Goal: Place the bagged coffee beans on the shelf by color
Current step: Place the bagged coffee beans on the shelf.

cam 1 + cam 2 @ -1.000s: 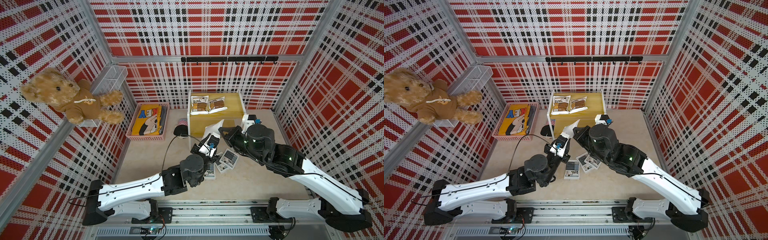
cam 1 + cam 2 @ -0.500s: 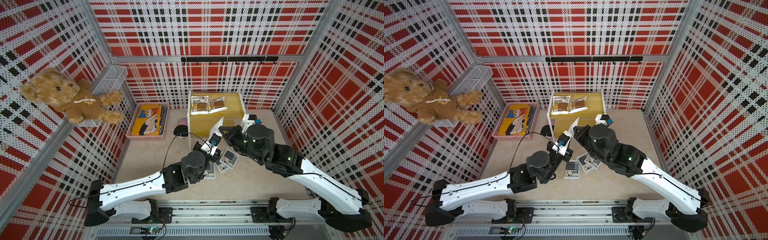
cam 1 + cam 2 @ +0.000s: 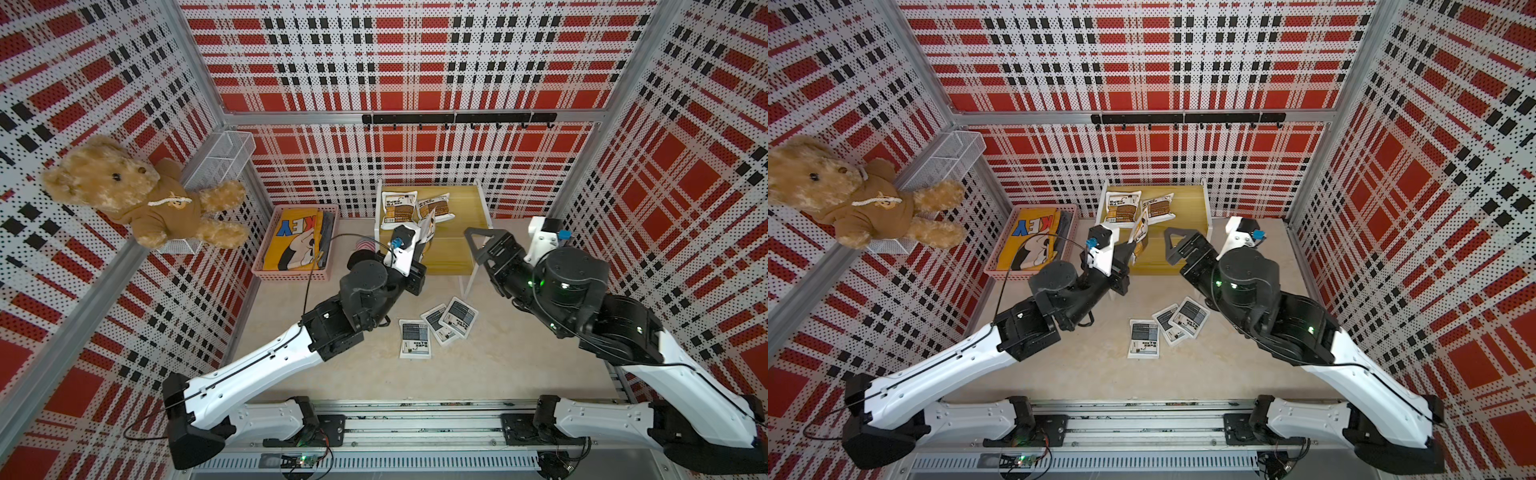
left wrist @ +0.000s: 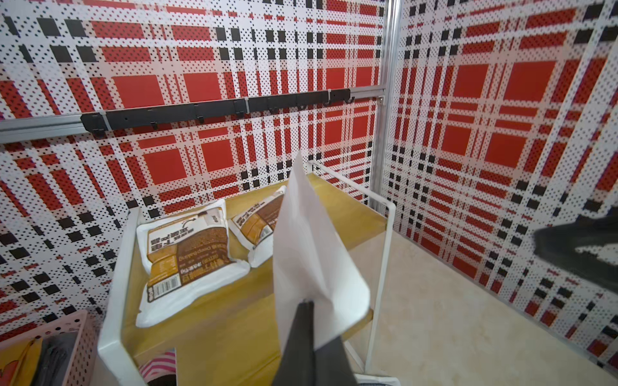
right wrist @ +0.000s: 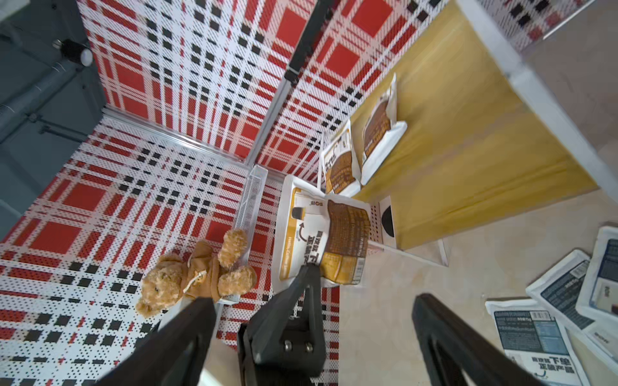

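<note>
The left tool (image 4: 309, 305) is clenched on the lower edge of a brown-label pouch (image 5: 329, 240). The pouch stands on edge. Its plain white back faces the left wrist camera, and its printed face is turned toward the right tool (image 3: 478, 245). In both top views the pouch is held up at the front of the shelf (image 3: 461, 199), over the lower board (image 3: 446, 259) and close to the step up to the upper board (image 3: 1187, 203).

The right tool is released — its fingers (image 5: 434, 320) stand wide apart and grip nothing. It sits near the right end of the lower board, apart from the held pouch.

The upper board carries two brown pouches (image 3: 400, 208) (image 3: 436, 206). They lie flat, label up, side by side and touching, toward the left end of the board.

Three grey-label pouches (image 3: 414, 338) (image 3: 435, 328) (image 3: 459, 316) lie on the worktop (image 3: 519, 365) in front of the shelf, between the two arms. The two on the right overlap, the left one lies apart, all with labels up.

To the left of the shelf stands a pink basket (image 3: 291, 275) — it holds a folded yellow cloth (image 3: 291, 241). On the left wall a teddy bear (image 3: 137, 195) sits beside a wire basket (image 3: 220, 160). A black hook rail (image 3: 457, 118) runs along the back wall above the shelf.
</note>
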